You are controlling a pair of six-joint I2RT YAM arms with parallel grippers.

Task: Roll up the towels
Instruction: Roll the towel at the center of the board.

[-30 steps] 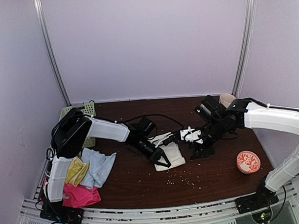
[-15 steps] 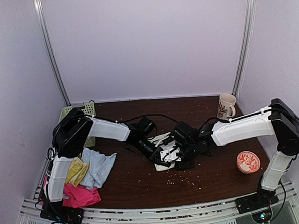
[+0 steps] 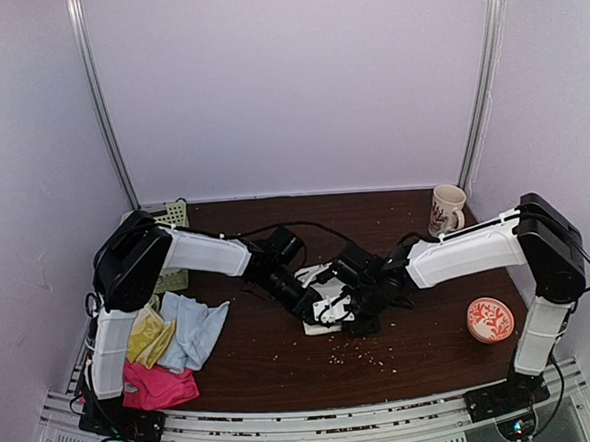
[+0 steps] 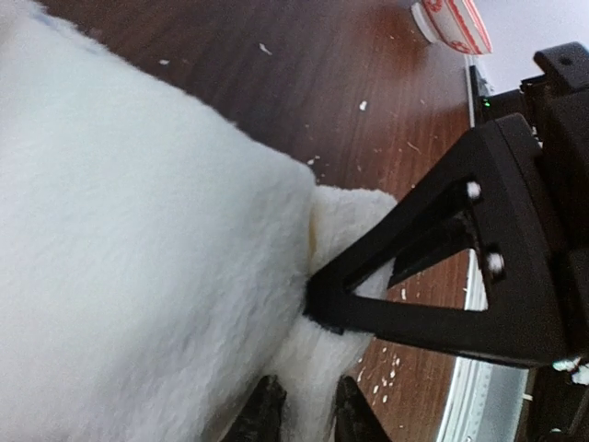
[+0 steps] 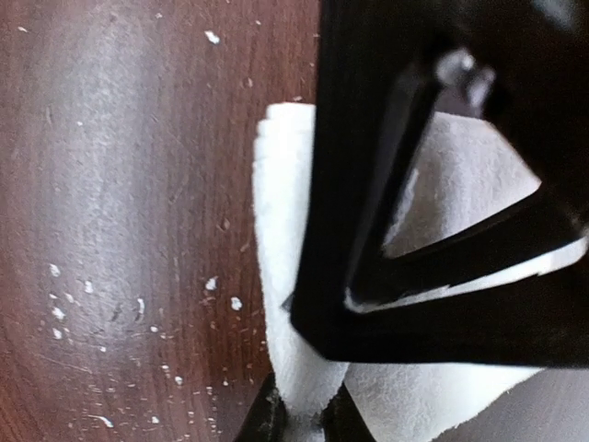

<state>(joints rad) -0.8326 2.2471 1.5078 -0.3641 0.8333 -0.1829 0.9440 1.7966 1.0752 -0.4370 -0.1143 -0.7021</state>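
ok so the cream-white towel [image 4: 138, 239] is found bunched up around the middle of the dark wooden table [image 3: 284, 372], with both arms reached in over it from either side. The left gripper [image 4: 308, 419] is seen opening around a fold of that towel, cloth filling the narrow gap between its tips. Only the very ends of its fingers are caught at the frame edge though, so "looks to be opening" is about all that can be said. The right gripper [image 5: 302, 419] is clamped on a corner of the same towel, white cloth squeezed between its tips down at the tabletop. The two grippers are set just beside each other.

The other towels are piled at the left near edge, well apart from all that: a pale blue towel [image 3: 197, 332] spread loosely, a yellow-green towel [image 3: 150, 335] crumpled against it, and a hot-pink towel [image 3: 157, 385] nearer the edge. A pale green basket [image 3: 175, 216] is tucked in the back left corner, a mug [image 3: 448, 210] is stood at the back right, and a red-patterned dish [image 3: 490, 319] is parked on the right side. Pale crumbs [image 5: 236, 303] are scattered over the wood
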